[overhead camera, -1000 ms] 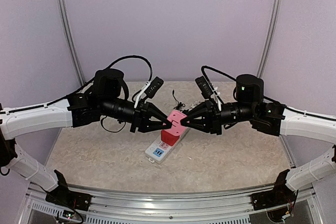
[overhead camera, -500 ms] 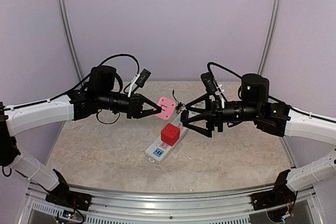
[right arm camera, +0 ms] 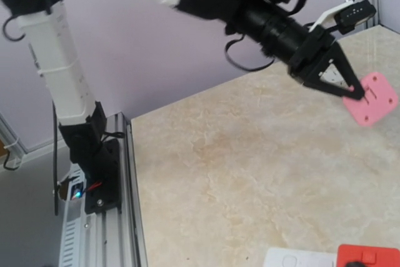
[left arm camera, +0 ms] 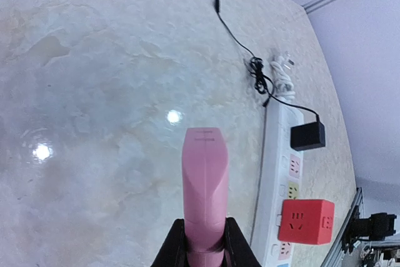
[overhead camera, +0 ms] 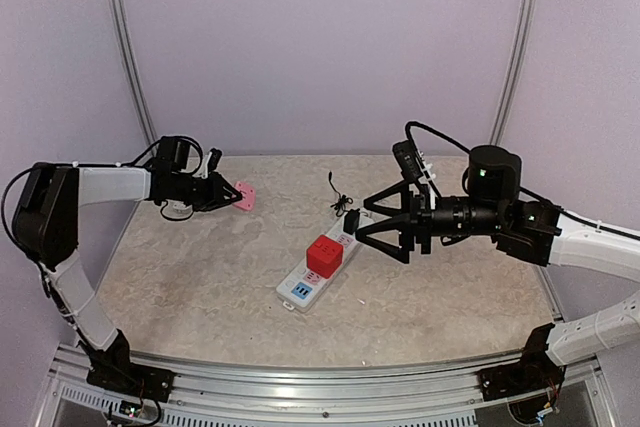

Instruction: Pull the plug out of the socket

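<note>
One pink plug (overhead camera: 246, 197) pinched in left gripper (overhead camera: 232, 197), well left of power strip (overhead camera: 296, 293); right gripper (overhead camera: 362, 220) spread wide near strip.

A beige, marble-patterned table (overhead camera: 200, 287) with a glossy top carries a long white power strip (overhead camera: 297, 293), lying flat and slantwise just right of centre, one end toward the near edge. At its far end a white cord (left arm camera: 282, 76) lies bundled on the surface, and beside it a thin black cable (overhead camera: 333, 187) trails toward the back.
</note>
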